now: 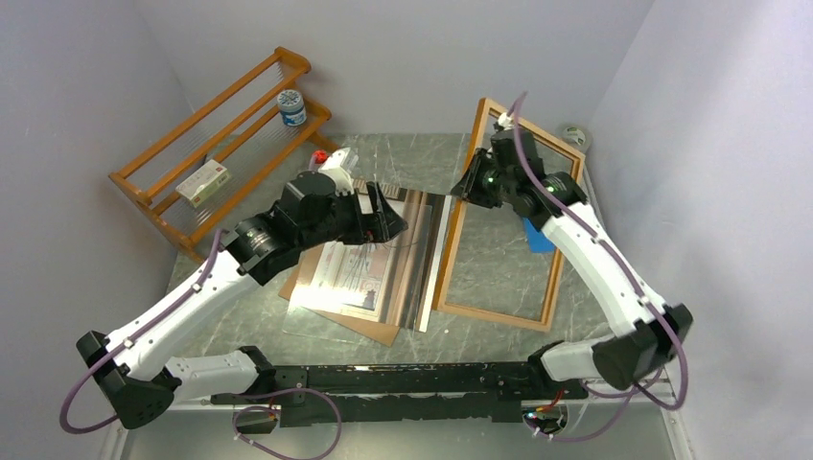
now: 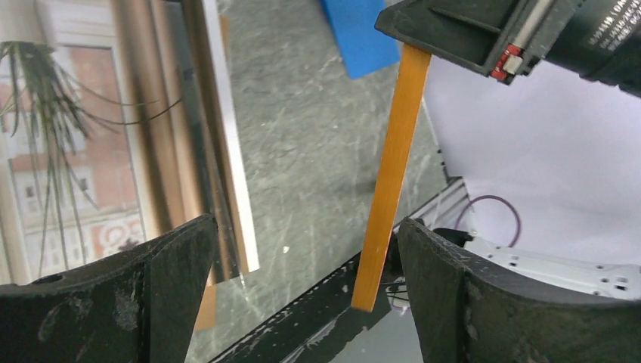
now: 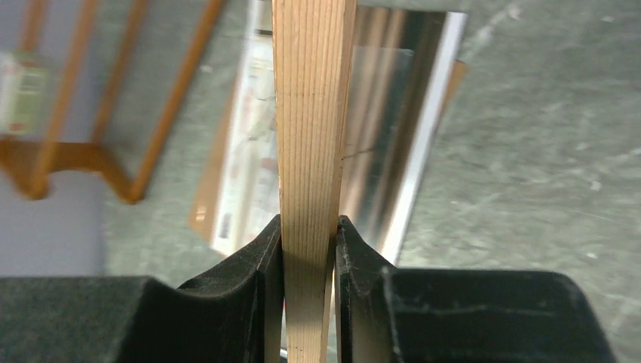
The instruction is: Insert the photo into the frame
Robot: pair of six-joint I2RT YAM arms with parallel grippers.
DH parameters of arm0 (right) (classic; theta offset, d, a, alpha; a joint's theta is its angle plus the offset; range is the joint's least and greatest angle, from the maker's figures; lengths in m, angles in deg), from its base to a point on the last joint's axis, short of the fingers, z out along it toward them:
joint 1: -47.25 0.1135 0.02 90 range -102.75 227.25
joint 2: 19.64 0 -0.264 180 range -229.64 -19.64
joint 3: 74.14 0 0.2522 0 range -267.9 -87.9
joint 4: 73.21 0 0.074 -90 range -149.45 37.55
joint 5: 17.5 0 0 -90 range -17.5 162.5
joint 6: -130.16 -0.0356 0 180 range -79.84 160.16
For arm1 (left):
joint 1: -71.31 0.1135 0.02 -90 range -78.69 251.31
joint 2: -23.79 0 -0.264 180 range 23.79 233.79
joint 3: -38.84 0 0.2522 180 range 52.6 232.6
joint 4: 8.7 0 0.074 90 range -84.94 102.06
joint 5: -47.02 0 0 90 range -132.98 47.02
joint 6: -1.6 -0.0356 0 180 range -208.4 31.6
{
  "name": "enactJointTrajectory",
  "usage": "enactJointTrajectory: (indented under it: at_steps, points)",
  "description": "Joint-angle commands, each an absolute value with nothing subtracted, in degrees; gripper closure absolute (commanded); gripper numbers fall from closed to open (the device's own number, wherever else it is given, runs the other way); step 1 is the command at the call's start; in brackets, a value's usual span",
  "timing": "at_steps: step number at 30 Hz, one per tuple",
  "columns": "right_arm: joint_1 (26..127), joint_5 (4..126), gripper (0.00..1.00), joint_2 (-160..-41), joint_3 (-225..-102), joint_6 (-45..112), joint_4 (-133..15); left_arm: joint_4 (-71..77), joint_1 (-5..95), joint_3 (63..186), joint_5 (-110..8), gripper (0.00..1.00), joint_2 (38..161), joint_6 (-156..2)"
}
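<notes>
So, the photo (image 1: pixel 357 273) lies flat, picture up, on the table (image 1: pixel 422 153), its long axis running away from you, just left of the frame (image 1: pixel 499 313). Your right claw (image 1: pixel 476 182) is clamped on the frame's left rail near its middle; its far end seems lifted, though I can't be sure. Your left claw (image 1: pixel 388 222), jaws spread and empty, hovers over the photo's far edge and is nearer it.

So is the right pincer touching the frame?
Touching. The right wrist view shows the right pincer squeezing the frame from both sides, with no gap at the wood.
</notes>
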State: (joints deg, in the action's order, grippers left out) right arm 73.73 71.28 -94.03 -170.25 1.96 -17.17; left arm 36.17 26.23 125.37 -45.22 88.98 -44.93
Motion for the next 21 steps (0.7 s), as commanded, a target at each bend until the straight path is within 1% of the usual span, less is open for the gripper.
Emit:
enactJointTrajectory:
  at_steps: [1,5,10,17,21]
  points:
    - [73.3,80.3,1.0,-98.9,-174.3,11.9,-15.0,37.0,26.4,122.8,-41.1,0.06,88.2,-46.1]
    - [72.9,83.4,1.0,-105.8,-174.5,14.3,-15.8,36.7,26.5,121.0,-41.5,0.06,89.0,-45.7]
    - [72.4,85.9,1.0,-111.0,-171.7,12.8,-16.8,36.6,26.5,119.7,-41.3,0.06,90.1,-45.6]
    - [71.8,85.5,1.0,-116.5,-166.5,11.3,-22.0,36.1,27.1,118.8,-41.9,0.06,92.3,-46.0]
    - [71.9,84.9,0.96,-120.3,-165.1,10.5,-25.9,35.4,28.0,117.9,-42.3,0.06,93.1,-45.8]
